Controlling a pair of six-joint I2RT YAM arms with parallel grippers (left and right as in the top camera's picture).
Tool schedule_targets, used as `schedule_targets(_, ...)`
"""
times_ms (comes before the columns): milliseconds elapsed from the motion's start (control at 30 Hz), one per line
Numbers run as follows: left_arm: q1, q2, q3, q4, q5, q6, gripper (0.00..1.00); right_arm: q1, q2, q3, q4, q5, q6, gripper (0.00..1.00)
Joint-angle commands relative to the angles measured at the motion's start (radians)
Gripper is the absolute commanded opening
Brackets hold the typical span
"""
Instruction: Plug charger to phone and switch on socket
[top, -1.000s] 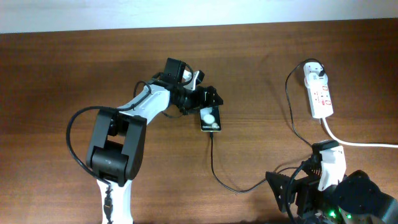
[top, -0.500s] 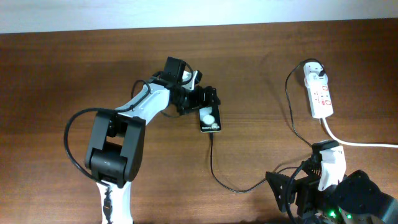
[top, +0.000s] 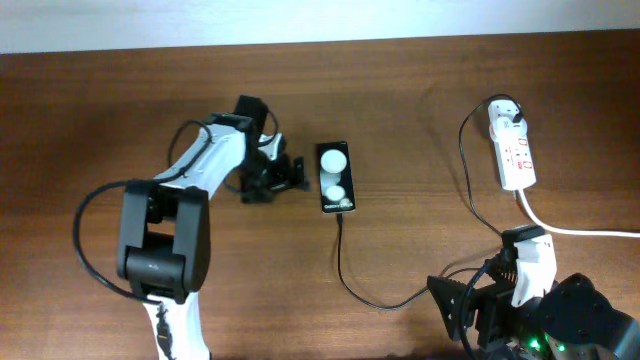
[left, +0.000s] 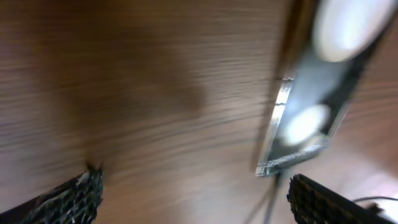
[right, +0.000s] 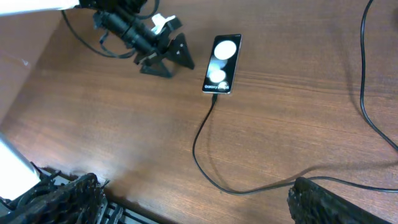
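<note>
near the middle of the table (top: 100, 100), the phone (top: 334, 177) lies flat and face up, its two white spots showing. the charger (top: 341, 255) cable meets the phone's near edge, and in the right wrist view its tip appears seated there. from there the cable loops toward the front, runs right and climbs to a white adapter (top: 507, 112) sitting in the far end of the socket (top: 517, 160). the socket lies at the right side of the table, well apart from the phone, and a thick white cord (top: 580, 231) leaves its near end toward the right edge. its red switches are too small to tell whether they are on. the left gripper (top: 287, 176) sits just left of the phone, not touching it, fingers spread and holding nothing. the right gripper (right: 199, 202) hangs at the front right, near where the cable runs, jaws wide apart and empty.
</note>
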Motion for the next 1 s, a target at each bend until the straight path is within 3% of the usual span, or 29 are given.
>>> schedule_targets(0, 0.018, -0.133, -0.02, -0.113, -0.225, 0.049, 0.99, -0.003, -0.002, 0.01, 0.003, 0.016, -0.01, 0.99)
schedule_targets(333, 0.014, -0.605, -0.021, -0.379, -0.316, 0.048, 0.99, -0.003, -0.002, 0.01, 0.003, 0.016, -0.01, 0.99)
schedule_targets(567, 0.015, -1.039, -0.065, -0.567, -0.563, -0.047, 0.99, -0.003, -0.002, 0.01, 0.05, 0.055, -0.01, 0.99)
schedule_targets(633, 0.015, -1.147, -0.068, -0.626, -0.563, -0.047, 0.99, -0.003, 0.004, 0.007, 0.062, 0.123, -0.01, 0.88)
schedule_targets(733, 0.015, -1.303, -0.068, -0.695, -0.562, -0.047, 0.99, -0.003, 0.044, -0.037, 0.079, 0.346, 0.013, 0.44)
schedule_targets(800, 0.015, -1.371, -0.068, -0.703, -0.562, -0.047, 0.99, -0.003, 0.097, -0.094, 0.103, 0.435, 0.124, 0.34)
schedule_targets(900, 0.016, -1.47, -0.068, -0.721, -0.562, -0.047, 0.99, -0.003, 0.244, -0.129, 0.118, 0.401, 0.323, 0.18)
schedule_targets(967, 0.016, -1.522, -0.068, -0.721, -0.543, -0.047, 0.99, -0.003, 0.351, -0.129, 0.132, 0.373, 0.351, 0.13)
